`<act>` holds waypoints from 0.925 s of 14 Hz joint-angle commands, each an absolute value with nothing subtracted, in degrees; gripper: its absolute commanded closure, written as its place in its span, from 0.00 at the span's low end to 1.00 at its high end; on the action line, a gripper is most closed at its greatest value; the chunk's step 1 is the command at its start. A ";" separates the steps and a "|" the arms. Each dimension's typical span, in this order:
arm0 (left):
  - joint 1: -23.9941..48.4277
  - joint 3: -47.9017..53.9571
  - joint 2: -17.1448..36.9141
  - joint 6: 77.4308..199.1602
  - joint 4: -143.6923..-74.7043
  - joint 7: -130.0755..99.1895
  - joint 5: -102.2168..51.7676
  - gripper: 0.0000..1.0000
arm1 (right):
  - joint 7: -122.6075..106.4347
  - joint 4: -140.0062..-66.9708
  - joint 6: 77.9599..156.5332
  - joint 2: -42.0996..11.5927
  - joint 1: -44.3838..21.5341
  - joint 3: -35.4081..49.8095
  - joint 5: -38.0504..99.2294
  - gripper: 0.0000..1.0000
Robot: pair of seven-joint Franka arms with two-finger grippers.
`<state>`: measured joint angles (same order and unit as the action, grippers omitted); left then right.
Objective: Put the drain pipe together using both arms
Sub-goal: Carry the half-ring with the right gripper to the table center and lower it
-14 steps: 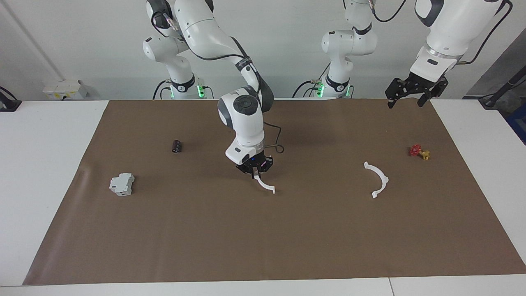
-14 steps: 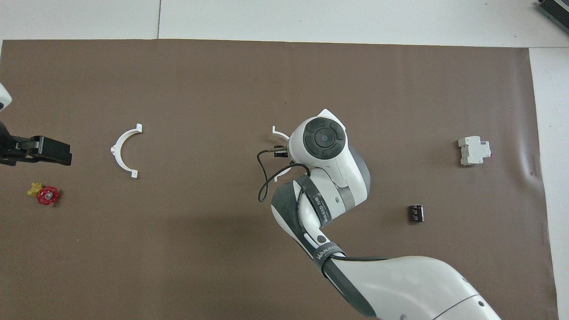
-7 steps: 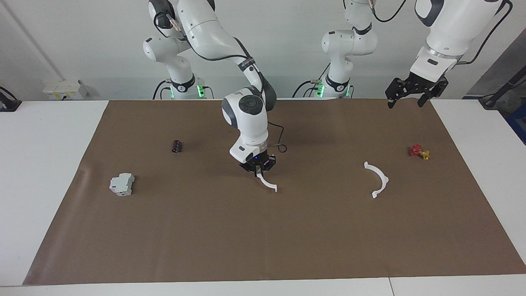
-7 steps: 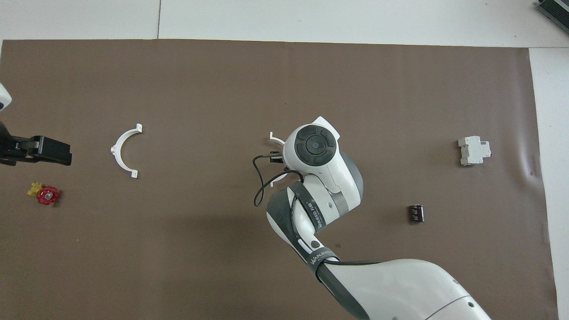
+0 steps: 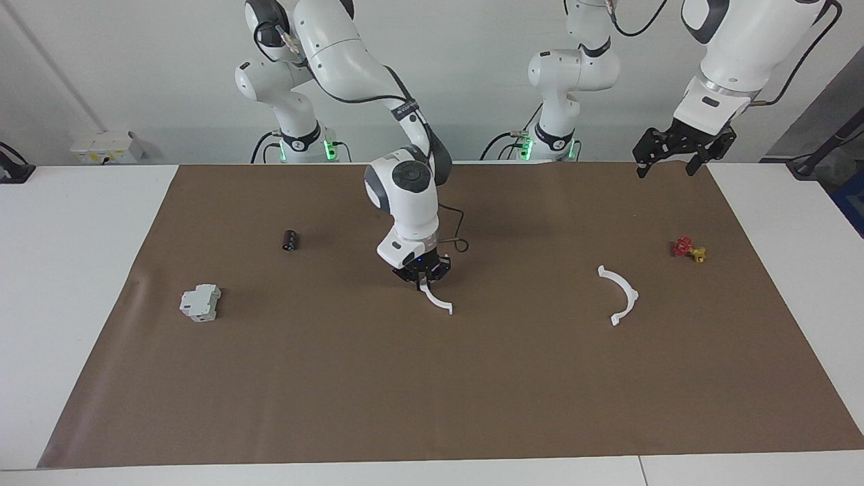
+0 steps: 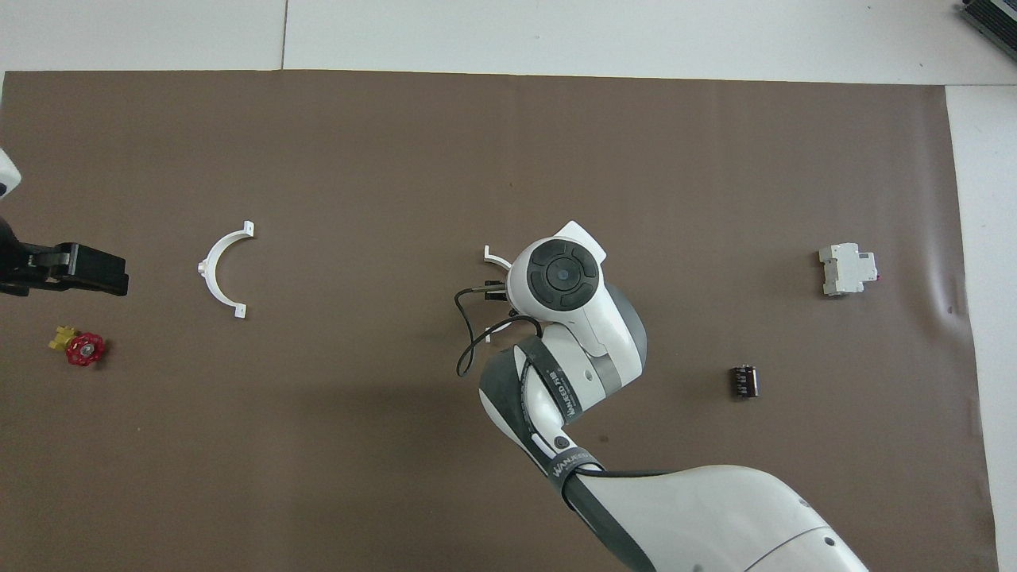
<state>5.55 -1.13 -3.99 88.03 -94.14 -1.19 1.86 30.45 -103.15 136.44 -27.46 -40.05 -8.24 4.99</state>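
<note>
Halfway at best: right pincer clamped on one half-ring; other half-ring untouched at three o'clock; left pincer open, empty.

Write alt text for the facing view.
The right gripper is shut on one white half-ring over the middle of the brown mat. The other half-ring lies toward the left arm's end, where the open left gripper waits.

One thin white half-ring hung pinched in the right gripper mid-mat; its twin lay flat toward the left arm's end.
</note>
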 commanded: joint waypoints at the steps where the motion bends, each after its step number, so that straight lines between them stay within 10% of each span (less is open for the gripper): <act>1: 5.36 -1.23 -5.27 87.98 -95.19 -1.67 1.32 0.00 | 28.75 -104.94 138.16 -26.37 -40.51 -8.26 3.69 1.00; 7: 5.36 -1.14 -5.27 87.98 -95.19 -1.76 1.32 0.00 | 27.77 -104.94 138.08 -26.37 -40.87 -8.26 3.69 1.00; 9: 5.45 -1.14 -5.27 87.98 -95.19 -1.67 1.32 0.00 | 28.30 -104.94 137.90 -26.28 -40.87 -8.35 3.69 0.01; 13: 5.27 -1.23 -5.27 87.89 -95.27 -1.67 1.32 0.00 | 28.65 -103.10 136.32 -24.36 -40.35 -8.52 3.87 0.00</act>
